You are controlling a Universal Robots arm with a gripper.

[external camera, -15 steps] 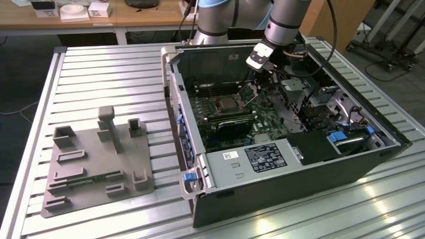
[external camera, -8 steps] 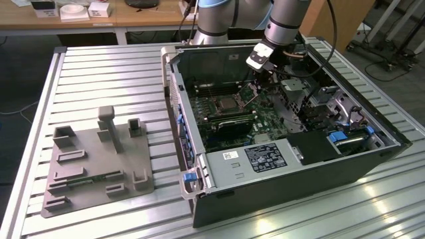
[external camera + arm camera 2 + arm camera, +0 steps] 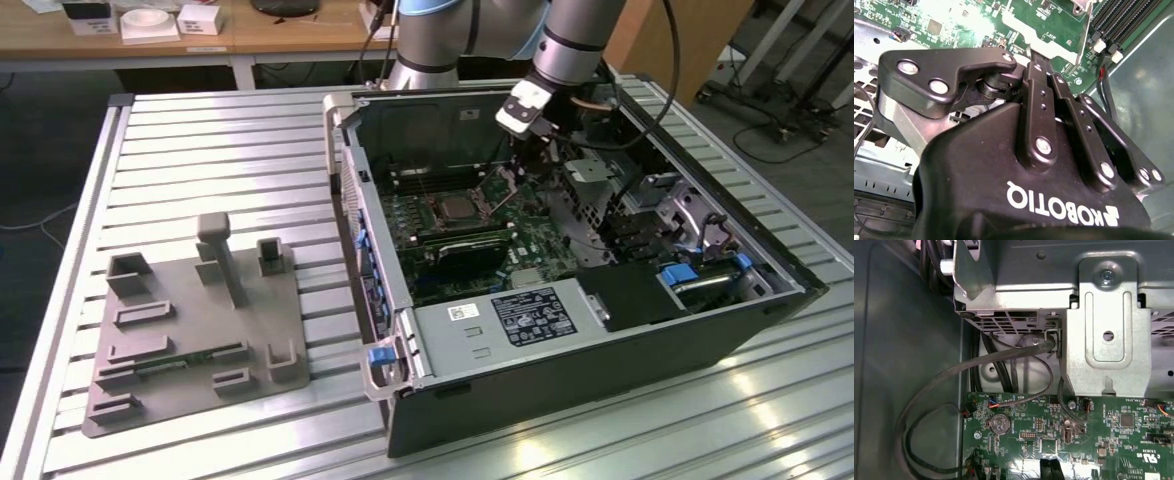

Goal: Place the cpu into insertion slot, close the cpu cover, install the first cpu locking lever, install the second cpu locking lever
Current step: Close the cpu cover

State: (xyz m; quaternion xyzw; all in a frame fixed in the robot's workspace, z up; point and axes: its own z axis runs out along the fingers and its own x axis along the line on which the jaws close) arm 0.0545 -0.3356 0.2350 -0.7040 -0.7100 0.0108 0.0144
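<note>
Cpu [image 3: 462,208] seated flat in insertion slot [image 3: 433,205], centre of exterior view, inside open computer case [image 3: 601,385]. Cpu cover [image 3: 499,188] tilted upward, slanting toward gripper [image 3: 523,166]; gripper drawn closed, just upper right.

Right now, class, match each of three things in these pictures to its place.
Things:
1. small silver-grey square cpu
2. grey moulded plastic fixture
3. grey metal box with black label

Places:
A. on the slatted table, beside the black computer case
B. inside the case, at the end nearest the exterior camera
C. in the square socket on the green circuit board

Pairs: 1-C, 2-A, 3-B.
</note>
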